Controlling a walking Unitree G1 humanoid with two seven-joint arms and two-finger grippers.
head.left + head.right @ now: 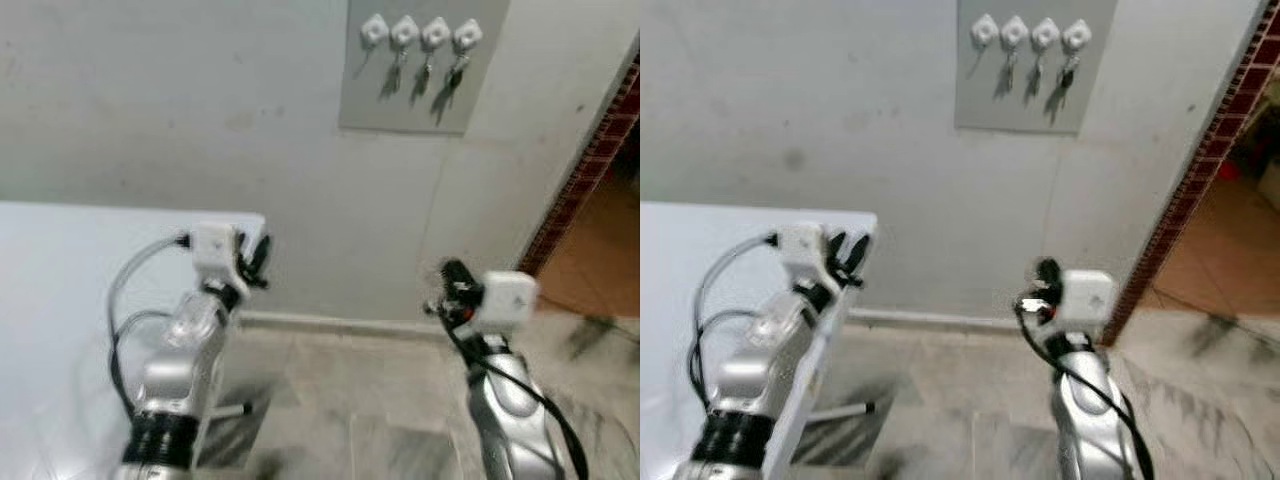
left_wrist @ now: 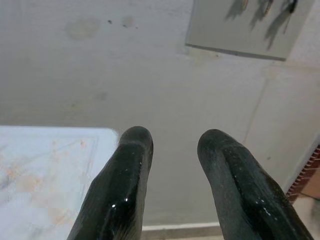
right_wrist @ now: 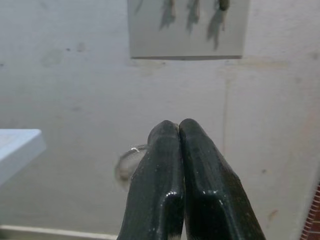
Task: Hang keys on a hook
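Right gripper [image 3: 178, 131] sits low centre-right of the head views, fingers pressed tight together, pinching a thin metal key ring [image 3: 131, 159] that pokes out beside the fingertips in the right wrist view (ring blurred, no key body can be made out). Its white wrist block and silver arm run down to the bottom edge of the frame, with a black cable looping along the arm. Left gripper [image 1: 259, 256] is at mid-left of the frame, raised over the corner of the white table [image 1: 60, 290], fingers [image 2: 131, 165] parted with a clear gap, holding nothing. A grey cable arcs from its wrist block back down the silver forearm. The table fills the lower left of the frame, and its corner meets the wall area just beside the left gripper. Lower centre is marbled floor tile [image 1: 340, 400], blurred, with a pale skirting strip where floor meets wall. Beyond, the grey wall [image 1: 150, 110] takes up most of the frame. Upper centre-right of the frame, high on the wall, is a grey hook board [image 1: 415, 90] with four white hooks [image 1: 420, 32] in a row along its top. Dark keys or tags [image 1: 458, 72] hang under several hooks, too small to tell which are shadows. Far right edge shows a brick doorway edge [image 1: 590, 160] and an orange floor past it.
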